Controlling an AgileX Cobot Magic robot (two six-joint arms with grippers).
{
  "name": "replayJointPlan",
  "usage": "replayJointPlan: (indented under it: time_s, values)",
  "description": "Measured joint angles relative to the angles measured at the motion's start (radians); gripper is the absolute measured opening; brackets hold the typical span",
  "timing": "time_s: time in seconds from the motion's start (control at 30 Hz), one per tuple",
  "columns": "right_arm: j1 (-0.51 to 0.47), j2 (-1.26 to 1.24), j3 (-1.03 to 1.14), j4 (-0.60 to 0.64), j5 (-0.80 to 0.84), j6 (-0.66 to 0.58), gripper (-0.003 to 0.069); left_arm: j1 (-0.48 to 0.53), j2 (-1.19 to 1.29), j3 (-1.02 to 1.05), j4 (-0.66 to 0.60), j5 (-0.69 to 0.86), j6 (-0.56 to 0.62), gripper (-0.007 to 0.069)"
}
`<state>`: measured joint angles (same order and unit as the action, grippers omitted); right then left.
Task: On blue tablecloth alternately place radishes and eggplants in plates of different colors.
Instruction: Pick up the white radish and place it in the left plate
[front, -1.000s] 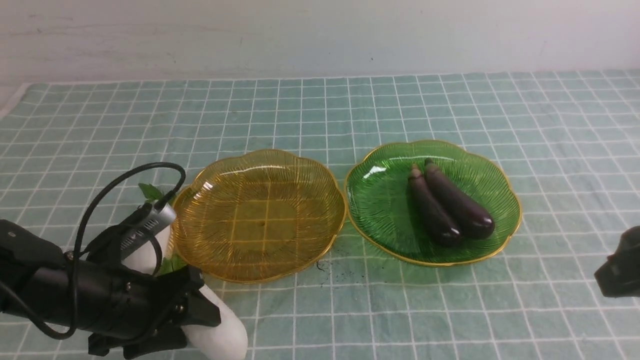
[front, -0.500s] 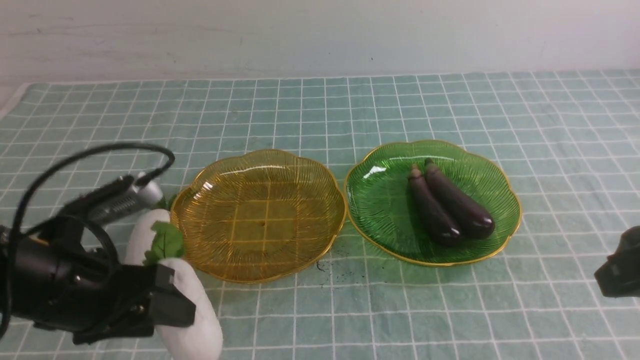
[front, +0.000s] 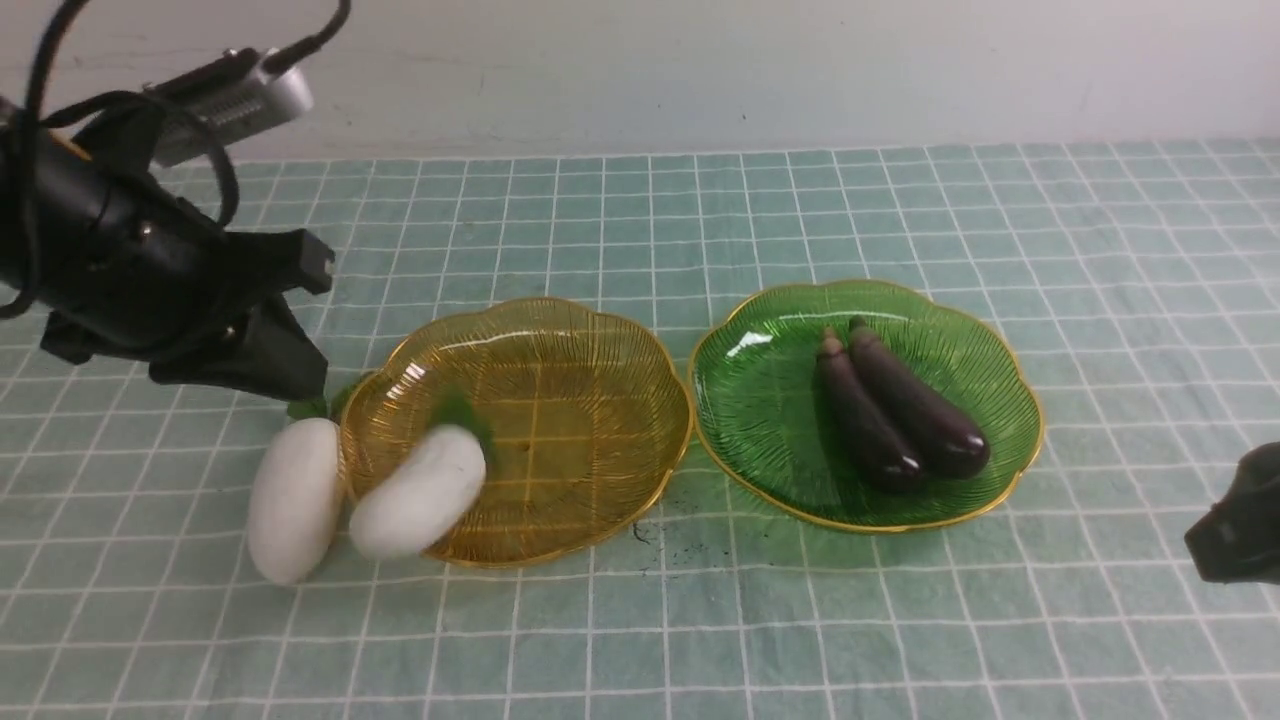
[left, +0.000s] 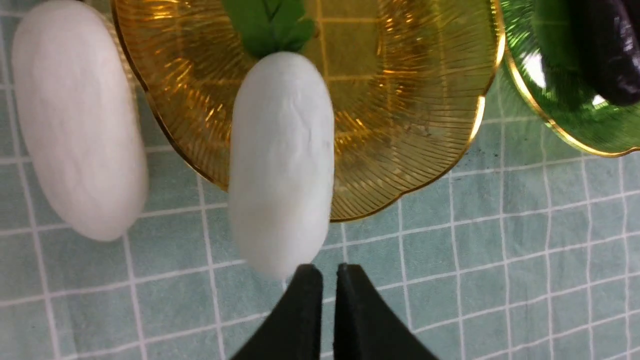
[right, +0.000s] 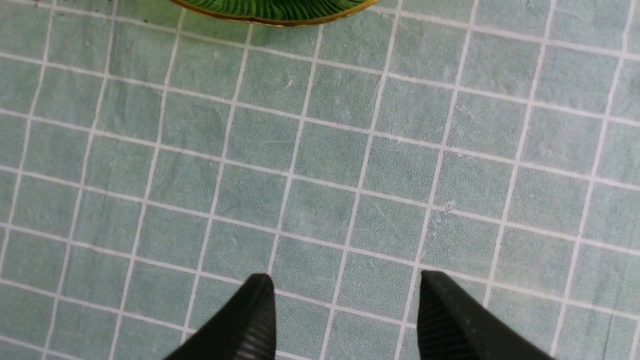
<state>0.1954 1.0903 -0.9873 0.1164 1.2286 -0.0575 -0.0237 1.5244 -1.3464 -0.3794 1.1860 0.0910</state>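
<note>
The left gripper (left: 327, 280) is seen with its jaws pressed together and nothing between them. It is held in the air above the left part of the blue tablecloth (front: 700, 220), just over the near left edge of the amber plate (front: 580, 420).

Directly ahead of its tips a radish (front: 420, 490) is found lying across the rim of that plate: the leafy end is inside the plate, while the blunt end is left overhanging the cloth. The other radish (front: 293, 500) is laid on the cloth just beside the rim, outside the plate.

To the right, close to the amber plate, the green plate (front: 760, 400) is placed; two eggplants (front: 920, 405) are held in it side by side, touching, stem caps turned to the far side.

The right gripper (right: 345, 290) is kept at the right edge of the scene, its jaws held apart and empty above bare cloth, near the green plate's rim.

A few dark specks (front: 650, 535) are noted on the cloth between the plates. The far edge of the cloth is met by a plain white wall (front: 700, 70).
</note>
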Motion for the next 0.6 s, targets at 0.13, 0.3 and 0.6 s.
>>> replayJointPlan:
  time_s: [0.13, 0.3, 0.6]
  values:
    - [0.0, 0.0, 0.0, 0.0, 0.0, -0.002, 0.0359, -0.072, 0.182, -0.131, 0.089, 0.03, -0.019, -0.0001]
    - [0.0, 0.0, 0.0, 0.0, 0.0, -0.003, 0.0359, -0.128, 0.284, -0.23, 0.14, 0.038, -0.037, -0.0004]
    - [0.0, 0.0, 0.0, -0.008, 0.006, -0.029, 0.0359, -0.139, 0.3, -0.304, 0.203, 0.042, -0.072, 0.0018]
